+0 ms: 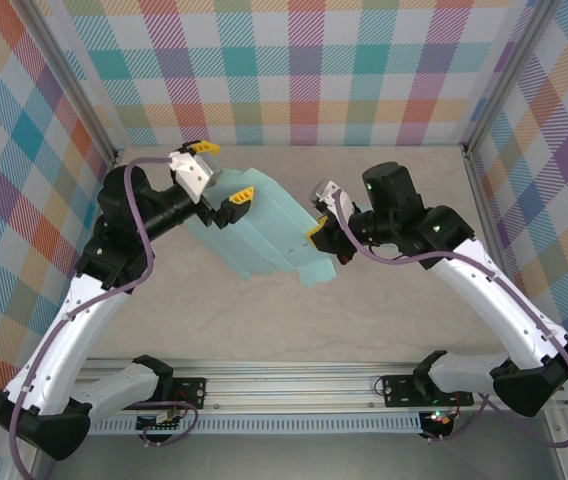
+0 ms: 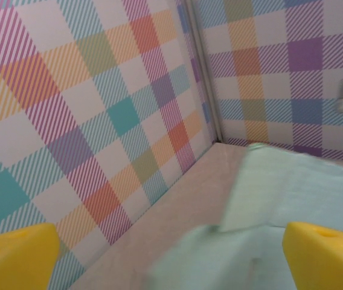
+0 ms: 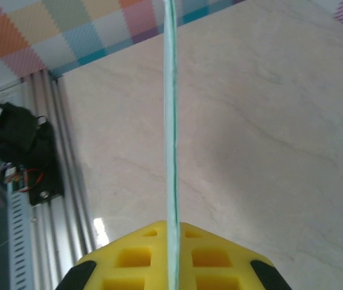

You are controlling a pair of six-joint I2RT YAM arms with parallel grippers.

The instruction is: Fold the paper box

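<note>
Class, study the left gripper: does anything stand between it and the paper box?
Nothing visible does. The left gripper has its fingers apart right at the paper box, with no other object between them. The right gripper is shut on the box's opposite edge.

Bright, even light; soft shadows; blurred close foreground in wrist views

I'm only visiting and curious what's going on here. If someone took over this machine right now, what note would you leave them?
Right gripper: shut on an edge of the paper box, holding that side up over the table.
Left gripper: open, fingers wide apart at the box's far-left corner, not clamping.
Done: box gripped on one side; it looks mostly flat.
Left: essentially all the folding.
</note>
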